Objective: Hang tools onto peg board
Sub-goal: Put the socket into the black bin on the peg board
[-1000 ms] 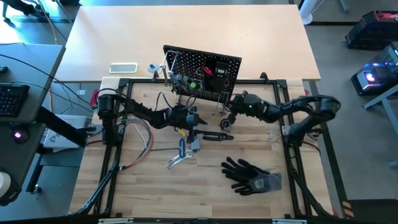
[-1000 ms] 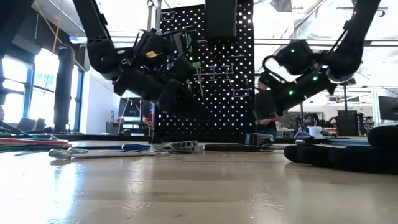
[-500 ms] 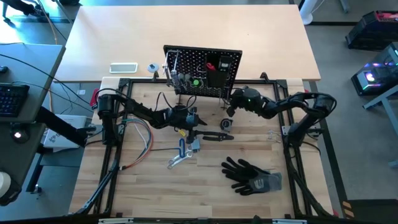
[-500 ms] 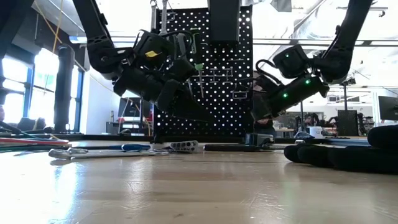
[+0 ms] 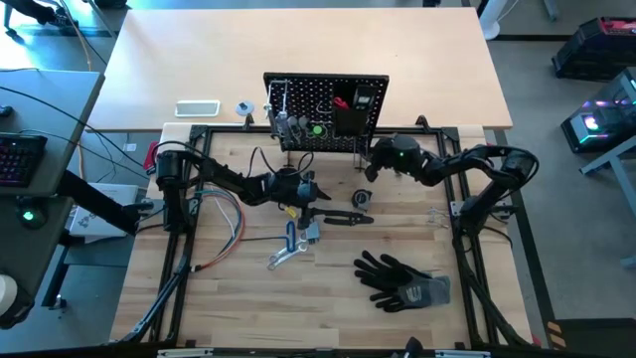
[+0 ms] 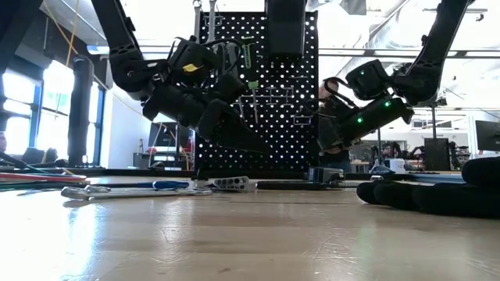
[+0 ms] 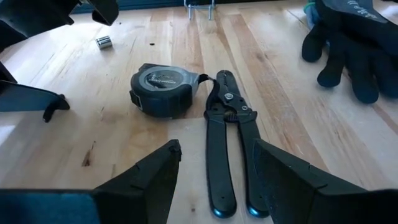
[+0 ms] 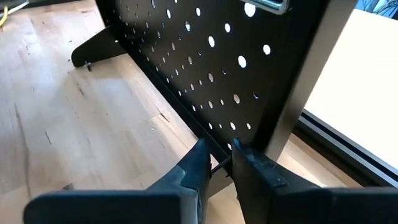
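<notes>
Bundle of coloured wires (image 5: 221, 227): lying at the table's left side. Left gripper (image 7: 214, 163): fingers spread, empty, poised above the black pliers (image 7: 227, 146) and a tape measure (image 7: 163, 90) just beside them. Blue-handled driver (image 5: 290, 237) and silver wrench (image 5: 281, 258): lying near the table's middle. Peg board (image 5: 326, 109): upright at the table's far edge, several tools hung on it. Right gripper (image 8: 217, 165): fingers pinched on a thin leg (image 8: 219, 165) at the board's lower right edge. Black gloves (image 5: 401, 280): front right.
</notes>
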Controlling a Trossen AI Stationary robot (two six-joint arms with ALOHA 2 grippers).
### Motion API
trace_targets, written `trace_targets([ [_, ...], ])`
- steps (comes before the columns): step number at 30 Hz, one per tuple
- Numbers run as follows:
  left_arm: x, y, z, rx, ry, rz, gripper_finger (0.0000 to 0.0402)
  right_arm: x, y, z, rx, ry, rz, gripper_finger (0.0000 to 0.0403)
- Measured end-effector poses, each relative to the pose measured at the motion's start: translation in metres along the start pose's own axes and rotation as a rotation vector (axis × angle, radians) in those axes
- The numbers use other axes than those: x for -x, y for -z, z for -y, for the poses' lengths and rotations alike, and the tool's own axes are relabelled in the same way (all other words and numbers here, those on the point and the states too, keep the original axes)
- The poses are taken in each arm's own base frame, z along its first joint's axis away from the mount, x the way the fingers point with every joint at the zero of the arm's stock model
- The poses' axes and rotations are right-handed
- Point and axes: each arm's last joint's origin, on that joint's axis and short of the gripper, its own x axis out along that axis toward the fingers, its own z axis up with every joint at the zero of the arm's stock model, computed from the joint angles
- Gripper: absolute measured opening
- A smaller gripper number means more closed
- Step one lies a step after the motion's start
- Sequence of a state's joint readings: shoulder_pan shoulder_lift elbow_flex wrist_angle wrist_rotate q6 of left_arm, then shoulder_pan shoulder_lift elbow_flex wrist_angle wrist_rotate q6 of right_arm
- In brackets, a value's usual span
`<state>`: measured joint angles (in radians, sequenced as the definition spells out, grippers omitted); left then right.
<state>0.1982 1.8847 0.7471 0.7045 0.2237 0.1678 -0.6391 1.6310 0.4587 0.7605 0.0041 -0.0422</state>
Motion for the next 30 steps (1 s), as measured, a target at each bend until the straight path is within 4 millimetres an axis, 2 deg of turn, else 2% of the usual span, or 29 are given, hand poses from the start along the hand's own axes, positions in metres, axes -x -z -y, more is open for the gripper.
trace_targets([
  [9, 0.0, 0.001, 0.0, 0.038, 0.001, -0.007, 0.0197, -0.002, -0.005, -0.003, -0.031, -0.14, 0.003, 0.0061],
  [15, 0.0, 0.004, 0.002, 0.073, 0.044, -0.039, 0.0197, 0.003, -0.003, -0.01, -0.043, -0.213, -0.06, 0.007],
  [23, 0.0, 0.004, 0.003, 0.073, 0.048, -0.044, 0.0197, 0.028, -0.016, -0.024, 0.022, -0.242, -0.128, 0.0126],
  [30, 0.0, 0.004, 0.004, 0.071, 0.052, -0.042, 0.0197, 0.06, -0.017, -0.019, 0.025, -0.085, -0.294, 0.0162],
])
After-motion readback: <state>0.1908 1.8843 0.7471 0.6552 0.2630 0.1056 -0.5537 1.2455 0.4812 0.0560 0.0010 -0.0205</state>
